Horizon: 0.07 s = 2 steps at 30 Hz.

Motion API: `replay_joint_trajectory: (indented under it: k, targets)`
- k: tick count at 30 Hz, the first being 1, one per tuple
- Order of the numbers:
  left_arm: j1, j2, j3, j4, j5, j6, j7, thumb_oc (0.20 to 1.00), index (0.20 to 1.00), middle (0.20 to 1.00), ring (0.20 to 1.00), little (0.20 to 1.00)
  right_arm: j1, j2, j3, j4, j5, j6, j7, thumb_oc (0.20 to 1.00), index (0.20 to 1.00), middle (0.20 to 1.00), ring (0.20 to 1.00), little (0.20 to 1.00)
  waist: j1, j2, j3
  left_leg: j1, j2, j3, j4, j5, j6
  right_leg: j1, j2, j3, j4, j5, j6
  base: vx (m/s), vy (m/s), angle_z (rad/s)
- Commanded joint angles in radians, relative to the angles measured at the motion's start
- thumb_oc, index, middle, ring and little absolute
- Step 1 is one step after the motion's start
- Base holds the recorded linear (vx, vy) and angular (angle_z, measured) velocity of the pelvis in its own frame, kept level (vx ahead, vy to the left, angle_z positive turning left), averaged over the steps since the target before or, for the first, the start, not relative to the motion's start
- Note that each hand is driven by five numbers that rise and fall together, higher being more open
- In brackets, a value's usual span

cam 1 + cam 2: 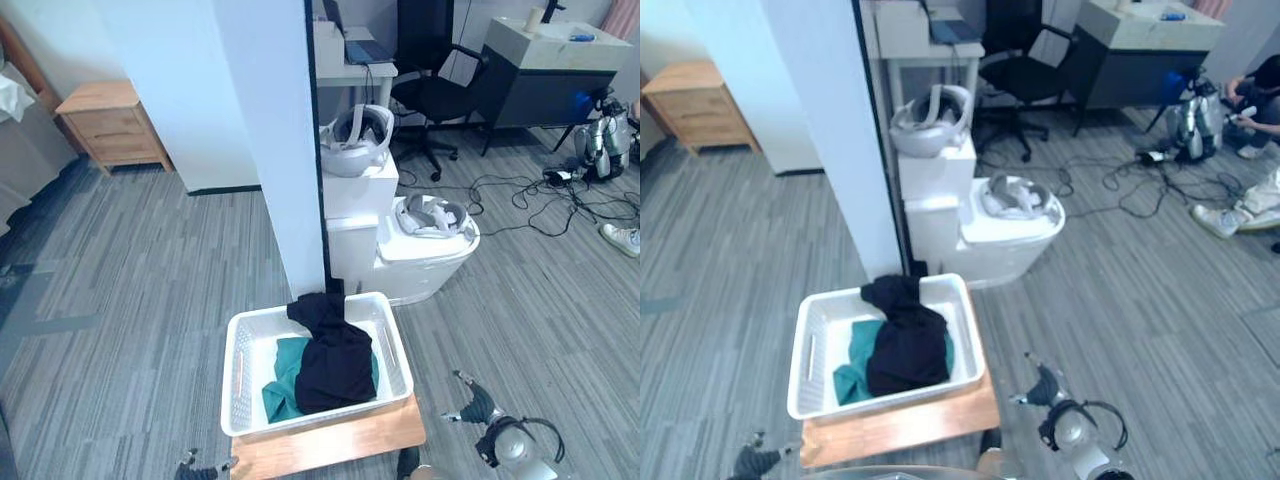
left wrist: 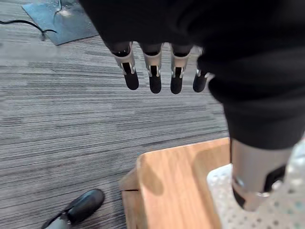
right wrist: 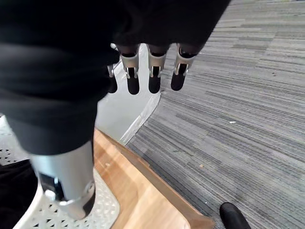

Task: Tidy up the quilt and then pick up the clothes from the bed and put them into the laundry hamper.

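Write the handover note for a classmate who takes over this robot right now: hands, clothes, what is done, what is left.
Left hand: open, empty, fingers straight above the floor.
Right hand: open, empty, beside the hamper.
White laundry hamper sits on a wooden stand; a black garment and a teal garment lie inside, the black one draped over the far rim.
Done: these clothes are in. Left: the quilt's state cannot be judged here.
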<state>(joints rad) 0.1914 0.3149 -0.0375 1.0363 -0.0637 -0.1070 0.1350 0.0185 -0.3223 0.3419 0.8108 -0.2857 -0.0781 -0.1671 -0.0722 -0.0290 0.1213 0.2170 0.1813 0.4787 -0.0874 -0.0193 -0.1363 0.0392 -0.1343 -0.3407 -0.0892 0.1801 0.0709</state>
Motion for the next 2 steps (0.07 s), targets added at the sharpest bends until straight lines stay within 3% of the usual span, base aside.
replay_joint_trajectory:
  k: [1, 2]
  targets:
    - [-0.108, 0.0, -0.037, 0.065, 0.04, -0.025, 0.05, 1.0, 1.0, 1.0, 1.0, 1.0, -0.081, 0.024, 0.001, 0.125, 0.084, 0.007, -0.045, 1.0, 1.0, 1.0, 1.0, 1.0, -0.004, 0.016, 0.008, -0.017, 0.005, -0.042, 0.0, 0.026, 0.015, 0.124, -0.066, 0.022, 0.002, -0.169, 0.095, 0.0, 0.0, 0.0]
    - [-0.131, -0.018, -0.047, 0.113, 0.035, -0.021, 0.064, 1.0, 1.0, 1.0, 1.0, 1.0, -0.099, 0.058, -0.026, 0.246, 0.142, 0.023, -0.054, 1.0, 1.0, 1.0, 1.0, 1.0, -0.002, 0.019, 0.003, -0.018, 0.004, -0.045, 0.0, 0.025, 0.016, 0.122, -0.065, 0.022, 0.002, -0.169, 0.094, 0.0, 0.0, 0.0]
